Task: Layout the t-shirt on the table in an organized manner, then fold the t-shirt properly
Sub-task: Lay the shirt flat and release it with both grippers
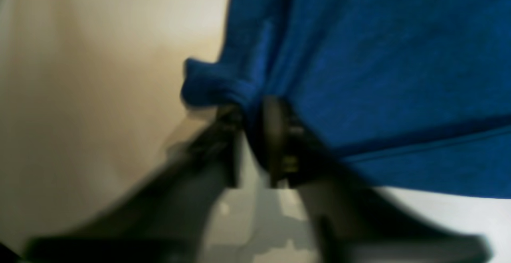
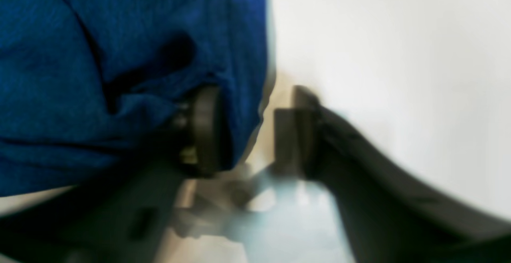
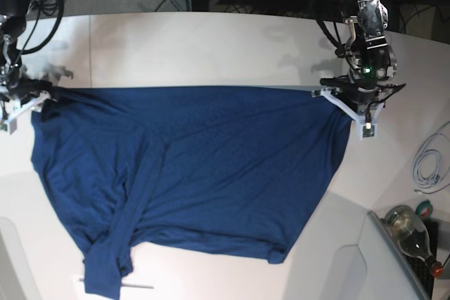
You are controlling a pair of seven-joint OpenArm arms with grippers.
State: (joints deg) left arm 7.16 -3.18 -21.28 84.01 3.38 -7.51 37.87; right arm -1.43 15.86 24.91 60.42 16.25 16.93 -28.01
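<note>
The dark blue t-shirt lies spread on the white table, its top edge pulled straight between both arms. One sleeve is folded over itself at the lower left. My left gripper is at the shirt's upper right corner. In the left wrist view its jaws stand a little apart, with a bunched fold of t-shirt between the tips. My right gripper is at the upper left corner. Its jaws are about half open, and the t-shirt edge rests only against one finger.
A glass bottle and a coiled white cable sit off the table's right side. Dark cables and gear line the far edge. A thin grey rod lies by the lower sleeve. Both wrist views are blurred.
</note>
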